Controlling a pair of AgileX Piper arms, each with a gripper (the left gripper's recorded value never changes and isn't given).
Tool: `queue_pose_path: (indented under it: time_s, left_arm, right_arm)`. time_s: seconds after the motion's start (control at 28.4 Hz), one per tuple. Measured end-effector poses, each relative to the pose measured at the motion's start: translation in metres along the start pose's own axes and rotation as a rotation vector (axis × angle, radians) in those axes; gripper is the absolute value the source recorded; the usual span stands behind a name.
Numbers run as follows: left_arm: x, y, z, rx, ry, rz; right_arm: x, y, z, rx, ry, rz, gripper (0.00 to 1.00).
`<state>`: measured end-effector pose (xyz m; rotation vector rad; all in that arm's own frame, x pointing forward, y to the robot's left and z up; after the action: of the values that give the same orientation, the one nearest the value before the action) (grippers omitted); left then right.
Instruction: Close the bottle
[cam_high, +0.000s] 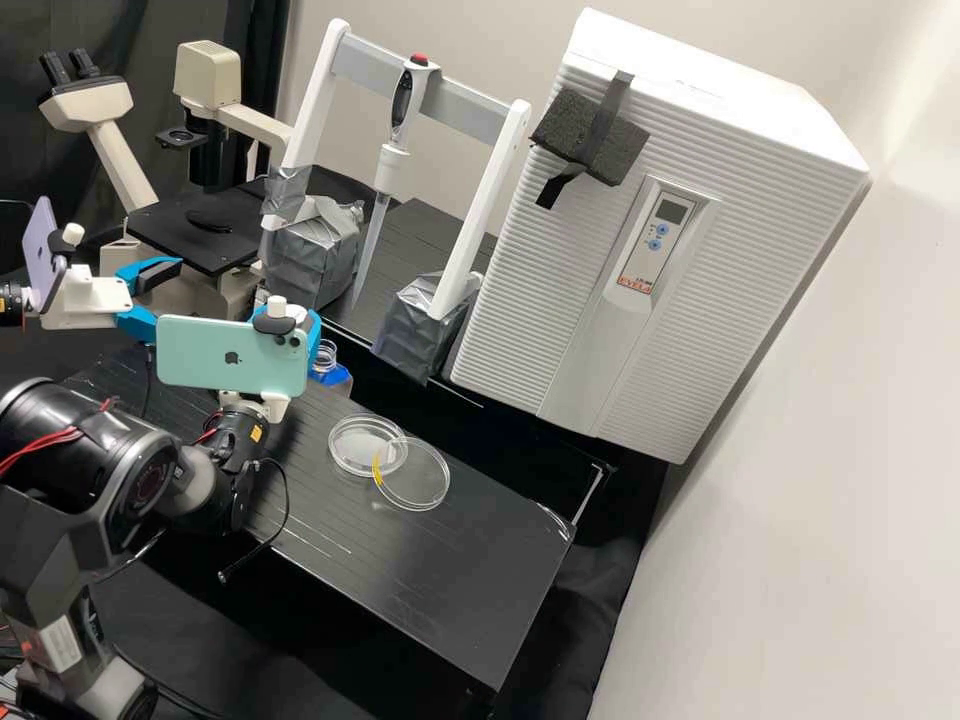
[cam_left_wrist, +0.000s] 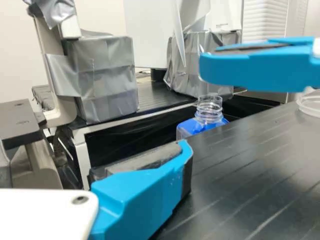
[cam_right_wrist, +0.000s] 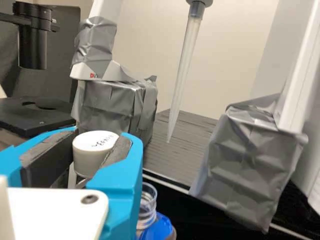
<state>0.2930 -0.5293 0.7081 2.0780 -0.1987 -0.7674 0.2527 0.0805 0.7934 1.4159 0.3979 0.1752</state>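
Right wrist view: I'm clamping the white cap (cam_right_wrist: 94, 146) in the R gripper (cam_right_wrist: 86, 154), hovering just above the bottle (cam_right_wrist: 148, 212), which is standing upright, neck open, at the far edge of the bench (cam_high: 450, 560). L gripper (cam_left_wrist: 194, 107) is gaping, bottle ahead, untouched; R's nearer.

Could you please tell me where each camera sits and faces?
High view: fixed above, looking down on the black bench; dark grey arms enter its left edge.
Left wrist view: low over the bench, facing the open clear plastic bottle; its blue finger shows.
Right wrist view: above the bottle, facing the grey-taped pipette stand; its claw grips the white round cap.
All share the bottle.
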Motion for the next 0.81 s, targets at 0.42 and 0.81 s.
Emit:
queue_pose_path:
  time_s: [0.42,0.81]
  left_arm:
    - [0.0000,0.000,0.000,-0.003,0.005,0.002]
    - [0.0021,0.001,-0.002,-0.005,0.018,-0.005]
  right_arm:
    - [0.009,-0.004,0.008,0.010,-0.040,-0.021,0.00]
    - [0.015,-0.009,0.016,0.013,-0.079,-0.041,0.00]
